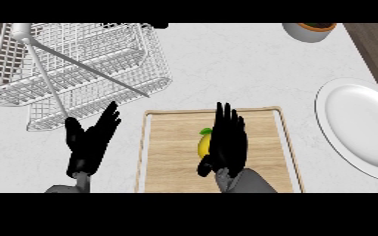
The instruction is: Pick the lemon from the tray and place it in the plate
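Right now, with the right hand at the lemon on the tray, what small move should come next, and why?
Probably curl the right hand round the lemon. The hand lies over the fruit's right side with its fingers straight, so it does not seem to hold it yet. The lemon rests on the wooden tray, and the white plate waits to the right, apart from the tray.

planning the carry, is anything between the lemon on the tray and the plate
Nothing visible lies on the counter between them. The lemon sits on the wooden tray under the right robot hand; to reach the plate at the right it only has to clear the tray's raised right rim.
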`<act>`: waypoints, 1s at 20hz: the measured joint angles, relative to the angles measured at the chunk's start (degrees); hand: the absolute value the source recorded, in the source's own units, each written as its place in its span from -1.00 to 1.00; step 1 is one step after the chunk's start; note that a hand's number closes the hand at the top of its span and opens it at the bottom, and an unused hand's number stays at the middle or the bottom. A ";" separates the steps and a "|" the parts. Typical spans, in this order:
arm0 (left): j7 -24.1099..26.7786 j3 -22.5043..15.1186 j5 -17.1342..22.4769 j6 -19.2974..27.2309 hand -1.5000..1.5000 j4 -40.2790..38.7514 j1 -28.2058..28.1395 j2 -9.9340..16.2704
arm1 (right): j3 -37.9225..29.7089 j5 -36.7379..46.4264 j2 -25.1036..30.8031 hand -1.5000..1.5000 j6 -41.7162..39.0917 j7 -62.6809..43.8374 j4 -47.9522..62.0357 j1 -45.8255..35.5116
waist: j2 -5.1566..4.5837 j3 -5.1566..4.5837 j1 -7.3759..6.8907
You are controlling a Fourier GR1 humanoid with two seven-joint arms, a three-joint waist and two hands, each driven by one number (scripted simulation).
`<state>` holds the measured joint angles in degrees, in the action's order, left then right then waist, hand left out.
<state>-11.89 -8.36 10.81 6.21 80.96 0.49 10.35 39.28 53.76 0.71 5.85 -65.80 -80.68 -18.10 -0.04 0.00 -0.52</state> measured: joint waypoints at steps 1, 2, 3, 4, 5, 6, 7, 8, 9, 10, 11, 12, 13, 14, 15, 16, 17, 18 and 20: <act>-0.23 0.21 0.01 -0.15 0.00 -0.16 0.33 0.02 | 0.05 -0.72 -0.02 1.00 -0.27 0.20 0.68 -0.23 | 0.01 -0.01 0.04; 0.06 0.32 -0.14 -0.17 0.00 -0.70 0.59 -0.24 | -0.28 -1.23 -0.15 1.00 -0.34 0.97 1.30 0.19 | 0.15 -0.01 0.11; 0.10 0.06 -0.36 -0.05 0.00 -0.39 0.19 -0.66 | 0.17 -1.93 -0.19 1.00 -0.34 1.15 2.14 -0.65 | 0.28 -0.04 0.07; -0.82 0.01 -0.41 0.18 0.00 0.51 0.23 -0.82 | 0.64 -1.71 -0.19 1.00 -0.38 1.33 2.32 -0.80 | 0.41 -0.07 0.10; -0.88 0.12 -0.26 -0.23 0.00 1.05 -0.42 -0.63 | 0.34 -1.43 -0.29 1.00 -0.47 1.82 2.62 -0.71 | 0.55 -0.09 0.13; -0.57 0.49 -0.30 -0.51 0.00 0.08 0.16 -0.63 | 0.47 -1.68 -0.23 1.00 -0.55 1.90 3.53 -1.75 | 0.54 -0.10 0.14; 0.23 0.42 -0.67 -0.55 0.00 -0.12 -0.46 -0.87 | 0.10 -1.20 -0.27 1.00 -0.82 2.20 3.53 -1.75 | 0.50 -0.09 0.19; 0.98 0.73 -0.72 -0.61 0.00 -1.08 -0.25 -1.20 | -0.10 -0.68 -0.03 1.00 -0.99 2.66 3.00 -0.95 | 0.56 -0.10 0.29; 1.39 0.61 -0.86 -0.73 0.00 -1.28 -0.57 -1.51 | 0.21 -0.71 -0.12 1.00 -0.87 2.66 3.59 -1.49 | 0.61 -0.10 0.25; 1.29 0.69 -0.94 -0.83 0.00 -0.83 -0.82 -1.43 | 0.13 -0.32 -0.19 1.00 -1.10 2.62 3.76 -1.90 | 0.57 -0.09 0.24; 1.34 0.78 -1.26 -0.64 0.00 -0.56 -1.00 -1.41 | 0.25 -0.08 -0.30 1.00 -1.01 2.72 4.34 -2.18 | 0.60 -0.09 0.20; 1.63 0.86 -1.40 -0.73 0.00 -0.71 -1.48 -1.46 | 0.13 0.78 -0.37 1.00 -1.30 2.81 3.77 -1.71 | 0.58 -0.08 0.26; 1.42 0.93 -1.34 -0.89 0.00 -0.46 -1.46 -1.39 | -1.00 1.01 -0.48 1.00 -1.08 3.06 4.96 -2.36 | 0.57 -0.07 0.20; 1.50 0.66 -1.49 -0.88 0.00 -0.38 -1.65 -1.60 | -2.76 1.13 -0.60 1.00 -0.69 3.15 6.58 -3.51 | 0.50 -0.05 0.04; 1.29 0.60 -1.47 -0.86 0.00 -0.26 -1.53 -1.73 | -4.53 1.13 -0.68 1.00 -0.33 2.80 7.80 -4.74 | 0.40 -0.03 -0.14; 1.24 0.43 -1.55 -0.90 0.00 -0.05 -1.63 -1.76 | -7.01 1.21 -0.72 1.00 0.01 2.48 9.15 -6.13 | 0.29 -0.01 -0.32; 1.04 0.35 -1.64 -0.75 0.00 0.05 -1.31 -1.89 | -9.47 1.49 -0.70 1.00 0.53 2.14 10.74 -7.43 | 0.11 0.00 -0.47; 1.13 0.09 -1.83 -0.74 0.00 0.19 -1.42 -1.97 | -12.17 1.93 -0.60 1.00 1.11 1.75 12.30 -9.03 | -0.10 0.01 -0.76; 0.72 0.12 -1.80 -0.83 0.00 0.27 -0.84 -1.90 | -16.48 4.20 -0.30 1.00 2.94 1.37 15.37 -12.16 | -0.40 0.02 -1.01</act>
<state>-11.17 -8.25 9.01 5.38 81.23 -0.35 8.46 22.80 57.95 0.41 8.78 -64.43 -65.31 -30.26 -0.44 0.02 -1.53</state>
